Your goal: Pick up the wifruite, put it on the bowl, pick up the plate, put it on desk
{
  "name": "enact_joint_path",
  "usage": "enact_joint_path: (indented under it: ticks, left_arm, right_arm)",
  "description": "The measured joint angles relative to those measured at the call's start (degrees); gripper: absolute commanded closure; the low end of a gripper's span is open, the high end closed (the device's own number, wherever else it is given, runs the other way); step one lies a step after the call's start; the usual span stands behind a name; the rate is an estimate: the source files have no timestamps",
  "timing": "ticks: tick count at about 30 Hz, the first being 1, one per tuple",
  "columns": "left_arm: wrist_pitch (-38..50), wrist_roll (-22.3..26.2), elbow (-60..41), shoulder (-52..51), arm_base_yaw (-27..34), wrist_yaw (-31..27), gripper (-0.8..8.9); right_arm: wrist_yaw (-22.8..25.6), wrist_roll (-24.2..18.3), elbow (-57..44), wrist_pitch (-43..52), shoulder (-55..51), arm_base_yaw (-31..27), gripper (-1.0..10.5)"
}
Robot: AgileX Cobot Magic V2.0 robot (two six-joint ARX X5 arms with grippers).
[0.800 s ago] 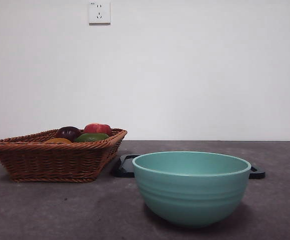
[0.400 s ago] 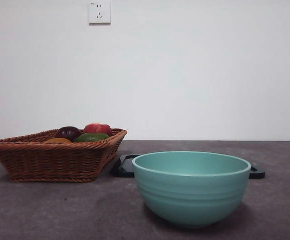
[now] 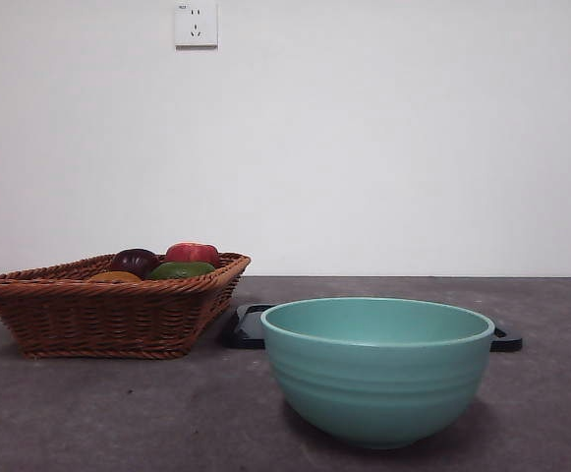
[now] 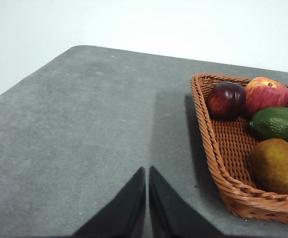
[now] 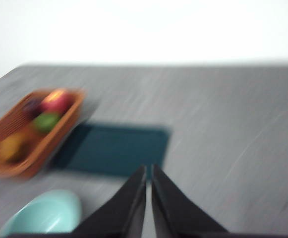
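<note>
The wifruite [image 4: 277, 166], an orange-brown fruit, lies in the wicker basket [image 4: 223, 163] beside a green fruit, and only its top shows over the rim in the front view [image 3: 115, 277]. The mint-teal bowl [image 3: 376, 369] stands on the desk [image 3: 118, 413] to the right of the basket. A dark flat plate [image 3: 248, 327] lies just behind the bowl and appears as a dark rectangle in the blurred right wrist view [image 5: 114, 148]. My left gripper [image 4: 147, 171] is shut and empty above bare desk beside the basket. My right gripper [image 5: 148, 168] is shut and empty, above the desk near the plate.
The basket [image 3: 108, 315] also holds a dark purple fruit [image 4: 226, 99], a red fruit [image 4: 266, 93] and a green fruit [image 4: 277, 123]. A wall socket [image 3: 196, 24] is on the white wall behind. Neither arm shows in the front view.
</note>
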Motion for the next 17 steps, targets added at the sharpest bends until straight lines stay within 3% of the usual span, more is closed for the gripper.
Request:
enact_joint_path:
  ticks: [5,9,17]
  left_arm:
    - [0.0,0.0,0.0,0.0,0.0,0.0,8.04]
    - [0.0,0.0,0.0,0.0,0.0,0.0,8.04]
    - [0.0,0.0,0.0,0.0,0.0,0.0,8.04]
  right_arm:
    - [0.0,-7.1,-13.2,21.0,0.0,-7.4,9.3]
    - [-0.1,-8.3,-24.5,29.9,-0.8,-10.5,9.3]
    - [-0.1,-8.7,-43.3,42.8,-5.6,-11.1,9.3]
